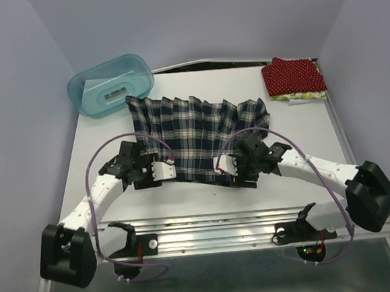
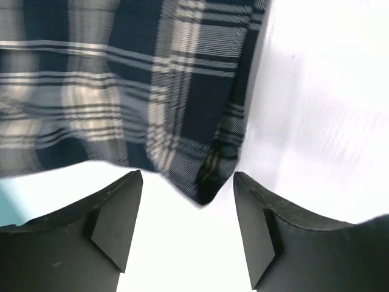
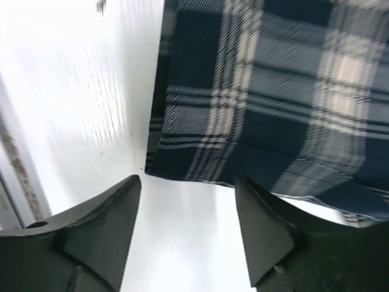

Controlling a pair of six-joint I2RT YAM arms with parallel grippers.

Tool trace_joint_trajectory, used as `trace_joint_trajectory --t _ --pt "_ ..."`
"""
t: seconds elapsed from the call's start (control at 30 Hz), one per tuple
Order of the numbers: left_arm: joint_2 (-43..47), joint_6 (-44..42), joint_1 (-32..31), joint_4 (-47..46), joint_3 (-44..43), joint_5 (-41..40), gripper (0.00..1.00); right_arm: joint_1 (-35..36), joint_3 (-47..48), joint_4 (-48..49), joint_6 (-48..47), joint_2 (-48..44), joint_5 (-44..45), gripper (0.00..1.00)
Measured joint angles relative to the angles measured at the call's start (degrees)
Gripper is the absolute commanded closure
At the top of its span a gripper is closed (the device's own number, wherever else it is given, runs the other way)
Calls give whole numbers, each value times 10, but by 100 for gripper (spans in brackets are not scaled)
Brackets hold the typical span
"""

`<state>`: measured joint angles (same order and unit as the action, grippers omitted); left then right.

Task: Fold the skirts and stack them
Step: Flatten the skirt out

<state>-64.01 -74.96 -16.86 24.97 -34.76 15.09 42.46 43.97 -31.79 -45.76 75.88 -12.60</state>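
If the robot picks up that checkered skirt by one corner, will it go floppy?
Probably floppy: the plaid skirt is thin pleated cloth lying flat on the table, so it would likely droop. Pushed, it might bunch up rather than slide; one end already looks rumpled.

No text, label, brand or number can be read anywhere. A small dark patch is seen on the pale object [image 1: 113,91] inside the teal tub [image 1: 94,112], but it is too small to be made out.
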Motion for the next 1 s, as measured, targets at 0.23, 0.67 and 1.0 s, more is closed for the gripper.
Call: trace_joint_trajectory --t 0.23,0.67,1.0 --pt "137 64 1 60 -80 46 25 -28 182 -59 50 -26 -49 25" --pt "-168 364 5 -32 -192 34 44 -210 334 -1 81 289 -56 36" --pt "-366 425 30 -33 -275 -14 50 -211 278 13 49 321 -15 45"
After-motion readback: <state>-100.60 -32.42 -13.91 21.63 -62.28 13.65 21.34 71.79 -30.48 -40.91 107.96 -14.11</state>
